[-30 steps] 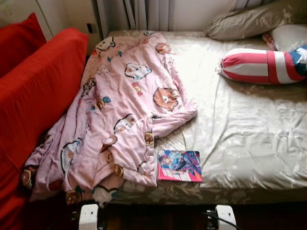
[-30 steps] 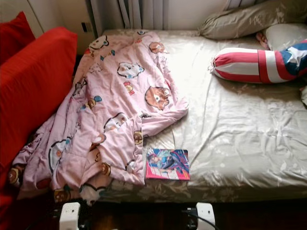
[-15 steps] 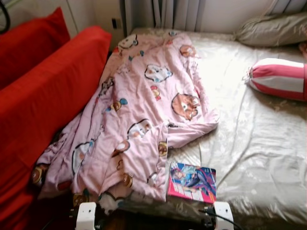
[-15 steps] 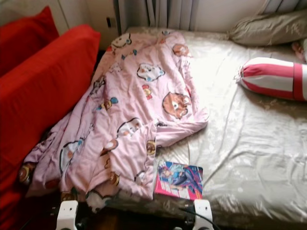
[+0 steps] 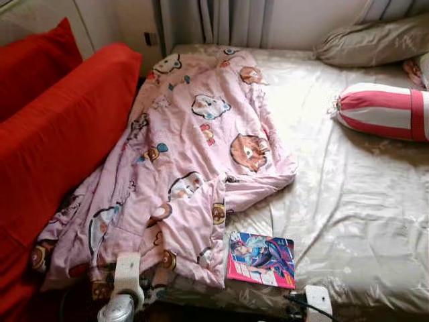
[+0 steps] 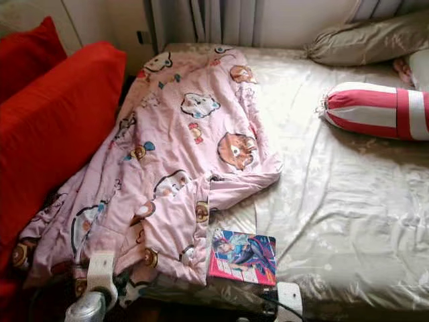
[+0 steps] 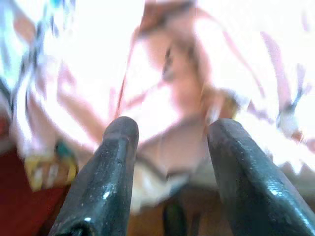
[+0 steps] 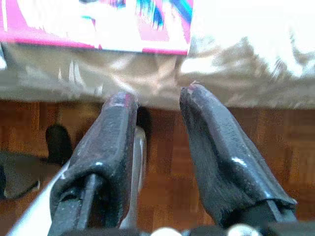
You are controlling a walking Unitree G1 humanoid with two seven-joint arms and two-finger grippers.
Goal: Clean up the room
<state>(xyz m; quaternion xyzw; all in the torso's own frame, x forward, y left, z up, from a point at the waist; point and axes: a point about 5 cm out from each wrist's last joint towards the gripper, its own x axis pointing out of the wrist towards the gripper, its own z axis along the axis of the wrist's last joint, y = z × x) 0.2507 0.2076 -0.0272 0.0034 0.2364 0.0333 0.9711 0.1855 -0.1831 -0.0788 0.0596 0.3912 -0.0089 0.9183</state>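
Note:
A pink cartoon-print blanket (image 5: 194,154) lies crumpled along the left side of the bed (image 5: 362,201), its lower end hanging over the near edge. A pink and blue comic book (image 5: 261,259) lies flat on the beige sheet beside the blanket's hem. My left arm's white wrist (image 5: 127,272) is raised at the blanket's near corner. My left gripper (image 7: 170,132) stands open, with blurred pink cloth just beyond its fingers. My right gripper (image 8: 157,96) is open and low at the bed's near edge, under the comic book (image 8: 98,24), holding nothing.
A red sofa with cushions (image 5: 60,127) stands close against the bed's left side. A red-and-white striped bolster (image 5: 382,111) and a beige pillow (image 5: 375,43) lie at the far right. Curtains (image 5: 228,20) hang behind. Wooden floor (image 8: 162,187) lies below the bed edge.
My left arm has risen from the bottom edge of the view up to the blanket's near corner. The camera has shifted a little; blanket and book lie as before.

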